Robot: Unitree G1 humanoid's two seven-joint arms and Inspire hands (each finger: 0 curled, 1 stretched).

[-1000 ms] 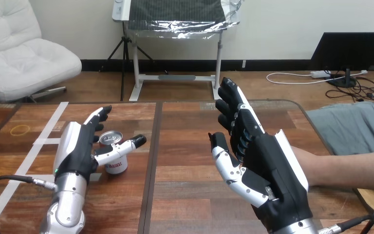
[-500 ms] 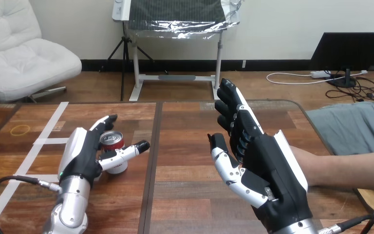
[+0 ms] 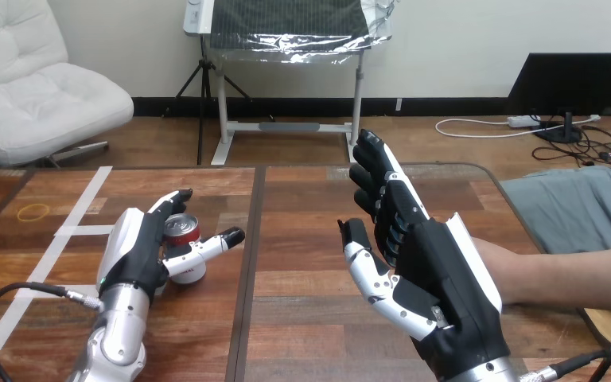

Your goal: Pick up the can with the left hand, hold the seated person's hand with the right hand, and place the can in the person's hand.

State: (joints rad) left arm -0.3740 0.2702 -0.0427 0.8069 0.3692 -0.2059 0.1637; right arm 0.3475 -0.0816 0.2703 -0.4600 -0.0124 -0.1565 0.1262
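Small red-and-white metal can (image 3: 181, 229) w/ a silver top sits on the brown wooden table (image 3: 302, 318), lower left of frame, btw the fingers and thumb of the left hand (image 3: 135, 255). Fingers (image 3: 169, 200) are nearly straight, reaching past the can's far-left side. The thumb (image 3: 207, 245) lies stretched across the can's front and seems to touch it. Nothing is curled round the can, so the hand is spread wide, not gripping. Can't tell if the can is quite upright.

Right hand (image 3: 422, 270) stands raised at ctr-right, fingers (image 3: 374, 171) straight and pointing up, thumb (image 3: 366, 263) out to the left, holding nothing. The person's forearm (image 3: 557, 278) comes in from the right edge and passes behind that hand's back. The person's hand is hidden there, so contact can't be judged.
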